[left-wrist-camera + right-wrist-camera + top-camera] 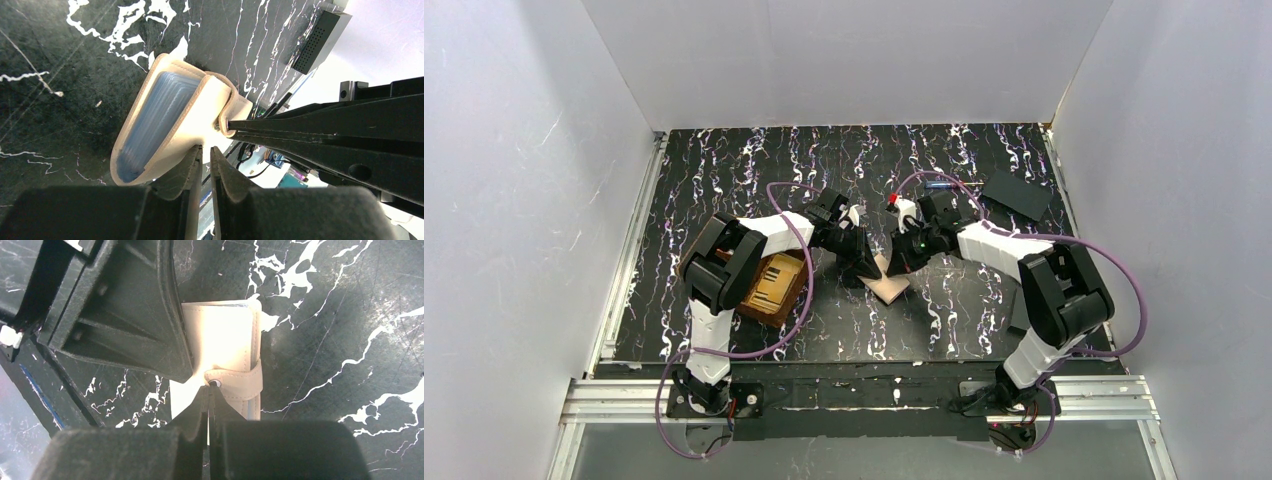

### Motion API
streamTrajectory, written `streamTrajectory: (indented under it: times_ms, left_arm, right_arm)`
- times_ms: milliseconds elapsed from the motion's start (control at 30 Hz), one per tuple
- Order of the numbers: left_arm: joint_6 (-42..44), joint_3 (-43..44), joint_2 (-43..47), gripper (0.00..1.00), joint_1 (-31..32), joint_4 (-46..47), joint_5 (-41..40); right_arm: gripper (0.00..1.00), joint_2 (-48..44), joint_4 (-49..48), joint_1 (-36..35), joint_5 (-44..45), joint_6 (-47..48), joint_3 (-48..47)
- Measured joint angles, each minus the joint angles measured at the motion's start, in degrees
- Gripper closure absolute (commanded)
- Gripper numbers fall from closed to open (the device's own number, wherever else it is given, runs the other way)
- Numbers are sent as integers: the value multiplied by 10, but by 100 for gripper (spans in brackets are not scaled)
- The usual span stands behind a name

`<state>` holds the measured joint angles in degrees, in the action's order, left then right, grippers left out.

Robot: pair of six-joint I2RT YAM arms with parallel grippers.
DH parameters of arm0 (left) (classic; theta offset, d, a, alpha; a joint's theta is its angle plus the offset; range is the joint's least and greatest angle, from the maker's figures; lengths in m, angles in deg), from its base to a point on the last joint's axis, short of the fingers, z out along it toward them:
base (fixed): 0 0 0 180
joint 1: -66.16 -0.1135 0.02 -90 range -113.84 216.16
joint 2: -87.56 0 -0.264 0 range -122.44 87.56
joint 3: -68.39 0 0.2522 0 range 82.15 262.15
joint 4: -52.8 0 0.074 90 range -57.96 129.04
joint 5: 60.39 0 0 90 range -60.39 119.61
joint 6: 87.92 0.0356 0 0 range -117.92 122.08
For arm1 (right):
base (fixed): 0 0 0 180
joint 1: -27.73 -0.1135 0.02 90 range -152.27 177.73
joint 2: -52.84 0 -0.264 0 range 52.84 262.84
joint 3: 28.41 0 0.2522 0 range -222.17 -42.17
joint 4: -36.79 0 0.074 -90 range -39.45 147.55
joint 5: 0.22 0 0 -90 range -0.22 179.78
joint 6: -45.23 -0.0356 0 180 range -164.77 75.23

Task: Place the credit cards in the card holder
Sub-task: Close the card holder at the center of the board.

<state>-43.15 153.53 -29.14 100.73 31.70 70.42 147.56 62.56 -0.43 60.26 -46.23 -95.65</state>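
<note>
Seemingly fastening the wallet [192,117]: pinching its cover with left claw [206,150], touching snap tab [241,385] with shut right claw [208,388]. Next: press squarely.

L pincer [206,150] prob. pinching card holder [197,117] edge.

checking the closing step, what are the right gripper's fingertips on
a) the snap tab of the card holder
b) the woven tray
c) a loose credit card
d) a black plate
a, in the right wrist view the right gripper has its shut tips at the snap tab that wraps round the edge of the card holder
</note>
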Motion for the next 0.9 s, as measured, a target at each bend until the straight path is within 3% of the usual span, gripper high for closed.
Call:
streamTrajectory:
  times_ms: [900]
  left_arm:
    - [-7,-8,-1,89,-2,15,8]
  right_arm:
    - [99,158,295,-51,108,-74,-220]
